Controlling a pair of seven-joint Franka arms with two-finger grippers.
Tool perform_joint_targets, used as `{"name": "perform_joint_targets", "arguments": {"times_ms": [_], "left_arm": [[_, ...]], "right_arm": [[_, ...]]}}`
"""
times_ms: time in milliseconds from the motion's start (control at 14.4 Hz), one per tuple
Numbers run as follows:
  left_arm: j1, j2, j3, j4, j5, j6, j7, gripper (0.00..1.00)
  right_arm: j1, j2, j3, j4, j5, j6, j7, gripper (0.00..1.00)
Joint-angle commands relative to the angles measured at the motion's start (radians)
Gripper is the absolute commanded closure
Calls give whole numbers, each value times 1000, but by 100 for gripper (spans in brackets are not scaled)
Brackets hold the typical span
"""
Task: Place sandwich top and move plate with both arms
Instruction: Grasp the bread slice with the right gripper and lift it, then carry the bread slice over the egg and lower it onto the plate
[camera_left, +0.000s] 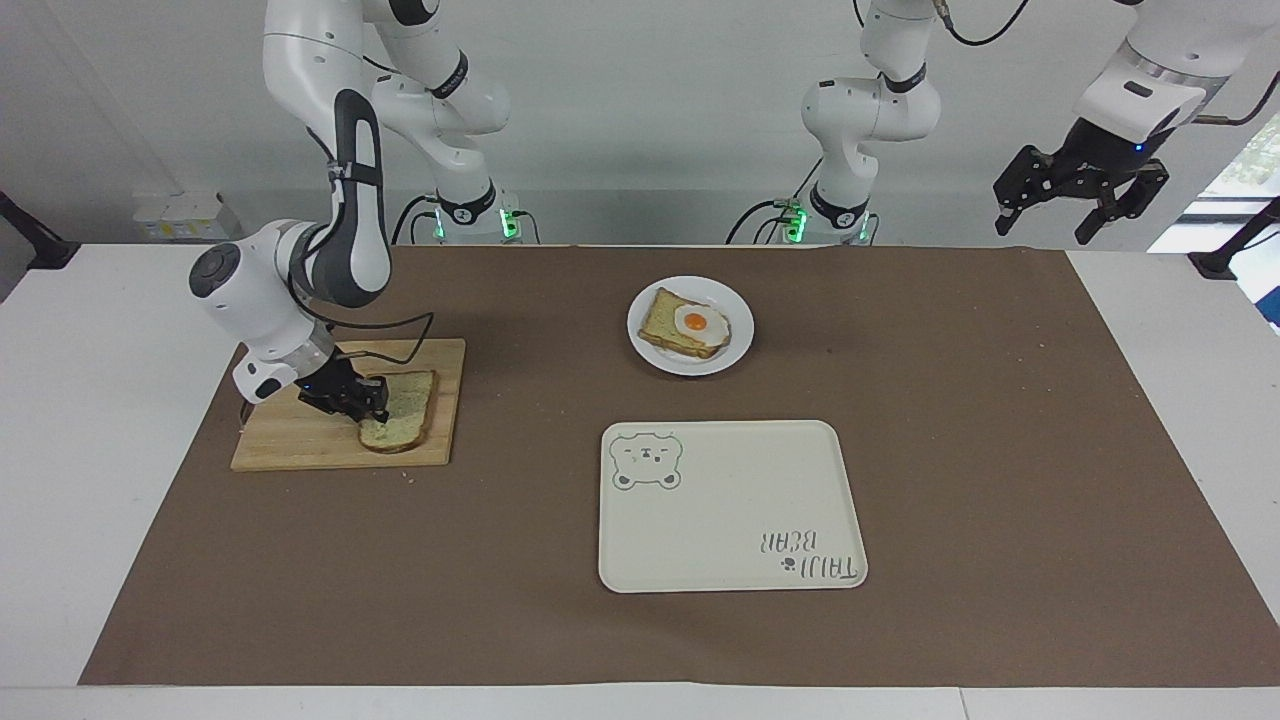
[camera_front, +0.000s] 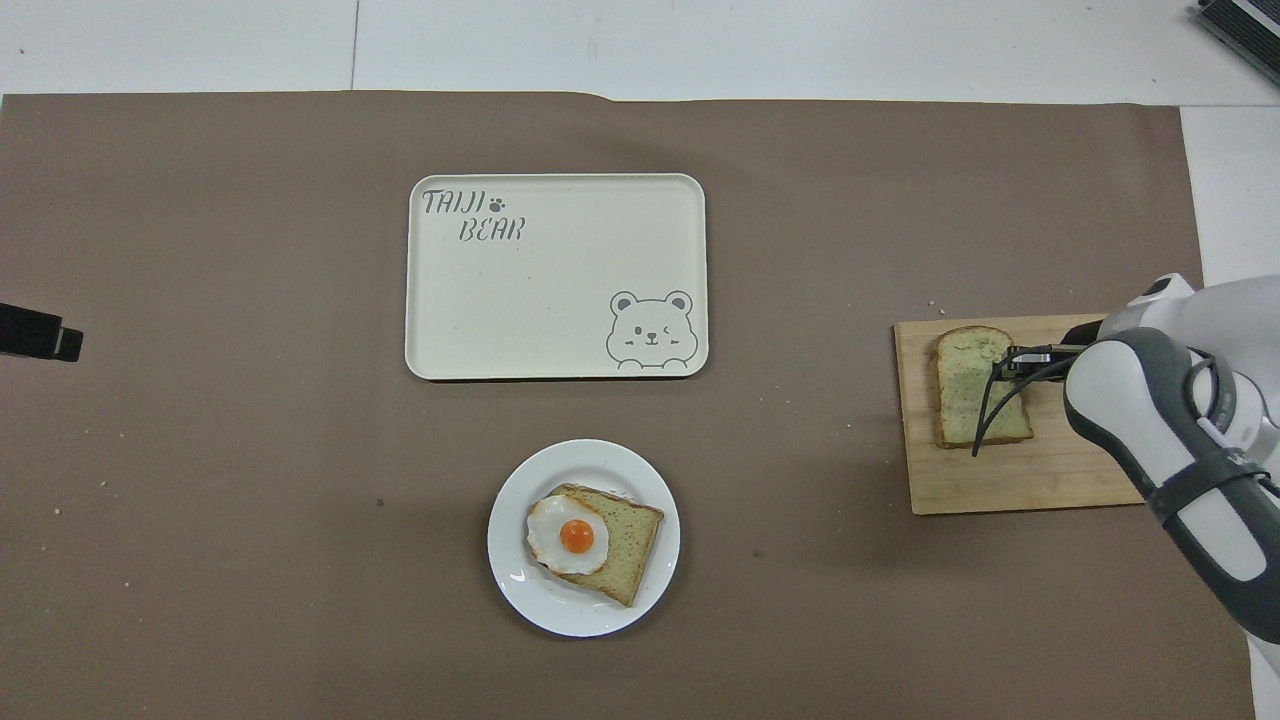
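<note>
The right end effector (camera_left: 372, 403) is pinching shut on the plain pale bread slice (camera_left: 402, 424), lying on the wooden board (camera_left: 290, 445); placing onto the egg-topped slice (camera_left: 686, 325) on the round white plate (camera_left: 738, 352) remains, left end effector (camera_left: 1080, 190) waiting open.

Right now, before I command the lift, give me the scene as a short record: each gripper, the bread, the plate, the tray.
right gripper: shut on the sandwich top, at the slice's edge
sandwich top: lying on the cutting board, toward the right arm's end
left gripper: open, raised, waiting at its own end of the table
plate: holds the egg slice
tray: farther from the robots than the plate
</note>
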Motion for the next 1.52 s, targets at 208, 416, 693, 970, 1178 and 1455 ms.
{"name": "perform_joint_targets", "arguments": {"times_ms": [208,416,693,970,1178,1455], "left_arm": [[3,-8,-18,11,9,-120,-6,0],[13,-8,-14,11,9,-137,-4,0],[20,-8,-5,11,9,-124,-9,0],[18,-20,-5,-33,9,17,-7,0],[27,-17,-3,-35,8,33,-1,0],[41,10,-3,-12,8,45,1,0]], "right_arm": [[12,-3,7,27,3,-6,13,100],[12,-29,15,79,-13,-90,10,100],[45,-85,16,136,-30,-197,25,100],[88,-141,19,153,-42,-328,114,100],[143,-156,19,153,-40,-359,203,100],[281,-182,21,129,-37,-374,338,100]]}}
